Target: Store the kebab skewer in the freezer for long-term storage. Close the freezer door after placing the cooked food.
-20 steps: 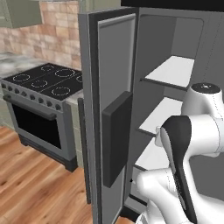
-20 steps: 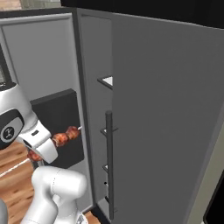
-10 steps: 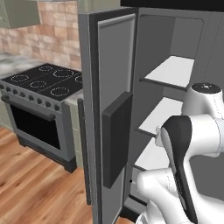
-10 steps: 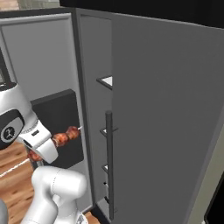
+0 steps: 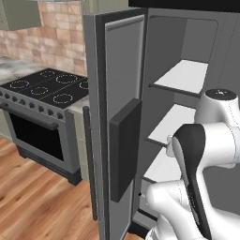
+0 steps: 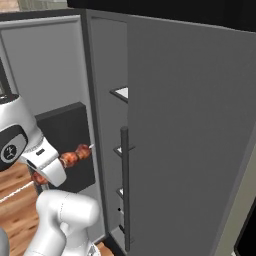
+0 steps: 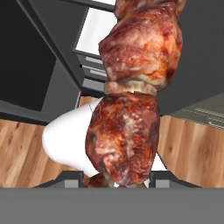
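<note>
Before the open freezer (image 5: 187,84), with its freezer door (image 5: 117,140) swung wide, the pincer (image 7: 114,180) holds the kebab skewer (image 6: 75,155) near the shelves

To our left stands a grey range (image 5: 40,122) with a black cooktop (image 5: 47,86) marked by ring burners and a dark oven window (image 5: 35,138) below. Behind it runs a brick backsplash (image 5: 51,35), with a green cabinet (image 5: 18,11) above at far left. A wooden floor (image 5: 37,201) lies near us. On our right is the plain grey fridge door (image 6: 195,140) with its vertical bar handle (image 6: 125,187).
</note>
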